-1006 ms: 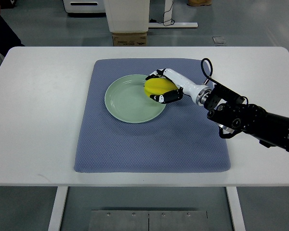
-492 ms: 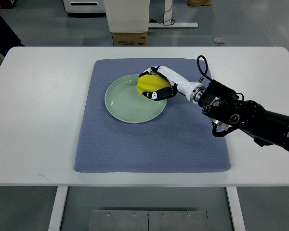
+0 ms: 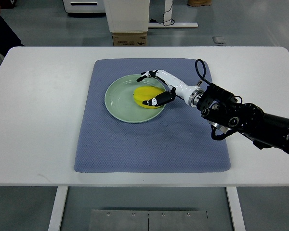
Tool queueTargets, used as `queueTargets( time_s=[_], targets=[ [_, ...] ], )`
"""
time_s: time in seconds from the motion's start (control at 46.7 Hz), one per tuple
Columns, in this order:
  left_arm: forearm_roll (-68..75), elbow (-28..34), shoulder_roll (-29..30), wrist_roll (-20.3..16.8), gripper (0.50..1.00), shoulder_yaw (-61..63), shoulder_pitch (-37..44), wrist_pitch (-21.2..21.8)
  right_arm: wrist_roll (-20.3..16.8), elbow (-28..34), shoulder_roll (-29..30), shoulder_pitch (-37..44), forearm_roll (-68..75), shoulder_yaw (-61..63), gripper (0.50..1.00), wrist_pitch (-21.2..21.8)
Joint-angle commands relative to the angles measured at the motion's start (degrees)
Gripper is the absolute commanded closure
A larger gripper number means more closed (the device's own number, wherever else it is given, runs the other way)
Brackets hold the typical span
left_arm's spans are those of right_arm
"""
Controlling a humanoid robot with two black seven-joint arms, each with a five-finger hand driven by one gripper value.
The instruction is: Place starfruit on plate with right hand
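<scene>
Starfruit lying on the plate, fingers spread around it

Nearest the camera, the white tabletop [image 3: 33, 144] is showing its front edge, with grey metal framing partly visible beneath it. The right arm [image 3: 260, 126] is entering from the right border, its black jointed casing being cut off there, so its upper length cannot be seen. A black cable is looping above the wrist. A blue-grey mat [image 3: 149, 144], woven-looking and roughly square with rounded corners, is lying on the tabletop. On its far half a round, pale green plate [image 3: 116, 98], smooth and shallow-rimmed, is sitting. The starfruit [image 3: 145, 95], a glossy yellow lump whose ridges are hard to make out, is resting inside the plate at its right side. The right hand [image 3: 156, 89], white with black fingertips, is reaching over the plate's right rim; its fingers [image 3: 151, 101] are standing apart, bracketing the fruit on its near and far sides. Whether any fingertip is touching the fruit cannot be told. Beyond the tabletop, a cardboard box and white furniture are partly cropped by the top border, and a dark sleeve is showing at top left
</scene>
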Motion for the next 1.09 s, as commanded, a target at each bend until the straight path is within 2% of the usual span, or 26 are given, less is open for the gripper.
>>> queueTargets(
  time_s=[0.0, 0.321, 0.578, 0.835, 1.07],
  targets=[
    [0.0, 0.0, 0.0, 0.0, 0.5, 0.1, 0.0, 0.0, 0.0, -0.1, 0.0, 0.0, 0.0, 1.0, 0.502, 0.0],
    [-0.1, 0.0, 0.0, 0.0, 0.5, 0.0, 0.0, 0.0, 0.6, -0.2, 0.0, -1.4, 0.0, 9.5, 0.502, -1.0],
    [0.0, 0.0, 0.0, 0.0, 0.5, 0.0, 0.0, 0.0, 0.6, -0.1, -0.1, -5.4, 0.0, 24.8, 0.5, -0.9],
    [0.0, 0.0, 0.0, 0.0, 0.5, 0.0, 0.0, 0.0, 0.1, -0.1, -7.9, -9.9, 0.0, 40.4, 0.5, -0.8],
    [0.0, 0.0, 0.0, 0.0, 0.5, 0.0, 0.0, 0.0, -0.1, -0.3, -14.8, -10.9, 0.1, 44.2, 0.5, -0.6]
  ],
)
